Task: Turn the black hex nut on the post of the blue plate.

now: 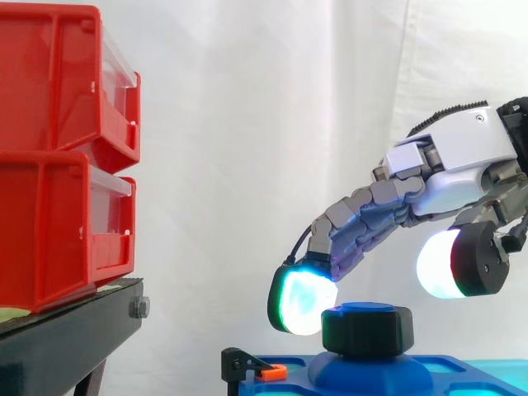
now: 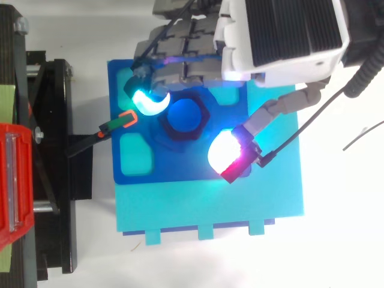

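Observation:
The black hex nut [image 1: 367,330] sits on a blue post [image 2: 183,116] that rises from the blue plate [image 2: 138,162]. My hand [image 1: 462,157] comes in from the right and hovers over the nut, open. Its fingers reach down on the nut's left side, where a cyan-glowing fingertip [image 1: 301,301] hangs close beside the nut's left edge. The thumb pad [image 1: 450,264], glowing white and red, floats above and to the right of the nut, clear of it. From above, the fingertip [image 2: 150,99] and the thumb pad [image 2: 227,151] straddle the nut on opposite sides.
An orange and black clip [image 1: 272,372] sits at the blue plate's left edge. The plate rests on a larger cyan board [image 2: 240,204]. Two stacked red bins [image 1: 58,165] stand on a black stand [image 1: 66,338] to the left.

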Robot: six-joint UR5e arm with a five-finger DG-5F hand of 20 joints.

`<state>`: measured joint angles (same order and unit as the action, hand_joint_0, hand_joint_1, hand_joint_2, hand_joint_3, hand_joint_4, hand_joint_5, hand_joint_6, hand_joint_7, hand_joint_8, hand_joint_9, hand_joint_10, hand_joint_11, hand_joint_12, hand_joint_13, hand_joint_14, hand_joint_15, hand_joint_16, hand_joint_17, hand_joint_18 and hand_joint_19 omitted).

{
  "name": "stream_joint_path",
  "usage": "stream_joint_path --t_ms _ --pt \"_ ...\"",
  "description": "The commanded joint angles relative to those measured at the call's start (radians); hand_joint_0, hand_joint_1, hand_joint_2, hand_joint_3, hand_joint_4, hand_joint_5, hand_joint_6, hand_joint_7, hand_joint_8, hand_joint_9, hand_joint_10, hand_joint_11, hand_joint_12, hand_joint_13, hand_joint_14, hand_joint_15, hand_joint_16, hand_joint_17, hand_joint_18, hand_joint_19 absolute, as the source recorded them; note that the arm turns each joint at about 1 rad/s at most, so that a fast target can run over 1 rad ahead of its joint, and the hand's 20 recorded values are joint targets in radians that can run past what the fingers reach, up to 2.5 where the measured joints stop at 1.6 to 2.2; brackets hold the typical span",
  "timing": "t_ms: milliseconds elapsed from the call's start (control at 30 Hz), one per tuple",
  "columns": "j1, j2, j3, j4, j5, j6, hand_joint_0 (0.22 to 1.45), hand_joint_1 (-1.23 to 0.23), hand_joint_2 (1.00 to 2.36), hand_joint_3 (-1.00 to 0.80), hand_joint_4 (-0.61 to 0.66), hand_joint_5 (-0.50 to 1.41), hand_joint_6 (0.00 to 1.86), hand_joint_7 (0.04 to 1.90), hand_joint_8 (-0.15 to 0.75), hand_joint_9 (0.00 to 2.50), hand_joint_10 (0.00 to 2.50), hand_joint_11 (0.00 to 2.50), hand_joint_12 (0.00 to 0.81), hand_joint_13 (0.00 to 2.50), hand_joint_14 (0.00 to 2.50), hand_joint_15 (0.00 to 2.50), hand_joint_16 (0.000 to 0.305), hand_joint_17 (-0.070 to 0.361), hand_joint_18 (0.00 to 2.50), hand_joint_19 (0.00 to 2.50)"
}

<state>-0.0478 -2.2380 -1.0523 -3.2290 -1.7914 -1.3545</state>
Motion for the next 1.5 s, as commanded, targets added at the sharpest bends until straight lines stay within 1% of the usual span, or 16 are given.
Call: stream_joint_path --t_ms 0,133,300,433,567,700,800,867,900,967,1133,1167,1200,1367,1433,1467 --pt "-0.012 0.000 0.000 0.000 -0.016 0.000 0.49 -0.44 1.00 -0.50 0.20 -0.20 0.50 0.76 0.261 0.32 0.00 0.00 0.362 0.35 0.00 0.06 0.047 0.106 0.25 0.25" --pt "-0.024 0.000 0.015 -0.002 -0.020 0.000 0.49 -0.43 1.00 -0.50 0.21 -0.20 0.50 0.76 0.260 0.32 0.00 0.00 0.362 0.35 0.00 0.07 0.047 0.106 0.25 0.25" --pt "-0.029 0.000 0.028 -0.012 -0.022 0.000 0.49 -0.44 1.00 -0.50 0.21 -0.20 0.50 0.75 0.261 0.32 0.00 0.00 0.361 0.35 0.00 0.07 0.047 0.106 0.25 0.25" --pt "-0.027 0.000 0.034 -0.012 -0.022 0.001 0.49 -0.44 1.00 -0.50 0.21 -0.19 0.50 0.76 0.261 0.32 0.00 0.00 0.362 0.35 0.00 0.07 0.047 0.106 0.25 0.25" --pt "-0.020 0.000 0.054 -0.020 -0.016 0.003 0.49 -0.44 1.00 -0.50 0.21 -0.19 0.50 0.75 0.262 0.32 0.00 0.00 0.362 0.35 0.00 0.07 0.047 0.106 0.25 0.25" --pt "-0.014 0.000 0.057 -0.023 -0.011 0.003 0.49 -0.44 1.00 -0.50 0.22 -0.19 0.50 0.75 0.263 0.32 0.00 0.00 0.361 0.35 0.00 0.07 0.047 0.106 0.25 0.25" --pt "-0.003 0.000 0.057 -0.011 0.001 0.003 0.49 -0.44 1.00 -0.50 0.22 -0.19 0.50 0.75 0.263 0.32 0.00 0.00 0.362 0.35 0.00 0.07 0.047 0.106 0.25 0.25" --pt "0.000 0.000 0.057 -0.008 0.007 0.003 0.49 -0.44 1.00 -0.50 0.22 -0.19 0.50 0.75 0.262 0.32 0.00 0.00 0.362 0.35 0.00 0.06 0.047 0.105 0.25 0.25" --pt "0.014 0.000 0.057 0.006 0.026 0.006 0.49 -0.44 1.00 -0.50 0.22 -0.19 0.50 0.75 0.262 0.32 0.00 0.00 0.362 0.35 0.00 0.07 0.047 0.105 0.25 0.25" --pt "0.020 0.000 0.057 0.012 0.030 0.006 0.49 -0.44 1.00 -0.50 0.22 -0.19 0.50 0.75 0.263 0.33 0.00 0.00 0.361 0.35 0.00 0.07 0.047 0.105 0.26 0.25" --pt "0.046 0.000 0.057 0.011 0.057 0.006 0.49 -0.44 1.00 -0.50 0.22 -0.19 0.50 0.75 0.263 0.33 0.00 0.00 0.362 0.35 0.00 0.07 0.047 0.105 0.25 0.25" --pt "0.048 0.000 0.057 0.011 0.060 0.006 0.49 -0.44 1.00 -0.50 0.22 -0.19 0.50 0.75 0.263 0.33 0.00 0.00 0.362 0.35 0.00 0.07 0.047 0.105 0.25 0.25" --pt "0.055 0.000 0.057 0.006 0.072 0.006 0.49 -0.44 1.00 -0.50 0.22 -0.19 0.50 0.75 0.264 0.33 0.00 0.00 0.362 0.35 0.00 0.06 0.047 0.105 0.25 0.25" --pt "0.066 0.000 0.055 0.006 0.086 0.006 0.49 -0.43 1.00 -0.50 0.22 -0.19 0.50 0.75 0.263 0.33 0.00 0.00 0.361 0.35 0.00 0.07 0.047 0.105 0.25 0.25" --pt "0.079 0.000 0.052 0.015 0.093 0.006 0.49 -0.43 1.00 -0.50 0.22 -0.19 0.50 0.75 0.264 0.33 0.00 0.00 0.362 0.35 0.00 0.07 0.047 0.105 0.25 0.25" --pt "0.079 -0.002 0.051 0.017 0.095 0.006 0.49 -0.43 1.00 -0.50 0.22 -0.19 0.50 0.75 0.264 0.33 0.00 0.00 0.362 0.35 0.00 0.07 0.047 0.105 0.25 0.25"
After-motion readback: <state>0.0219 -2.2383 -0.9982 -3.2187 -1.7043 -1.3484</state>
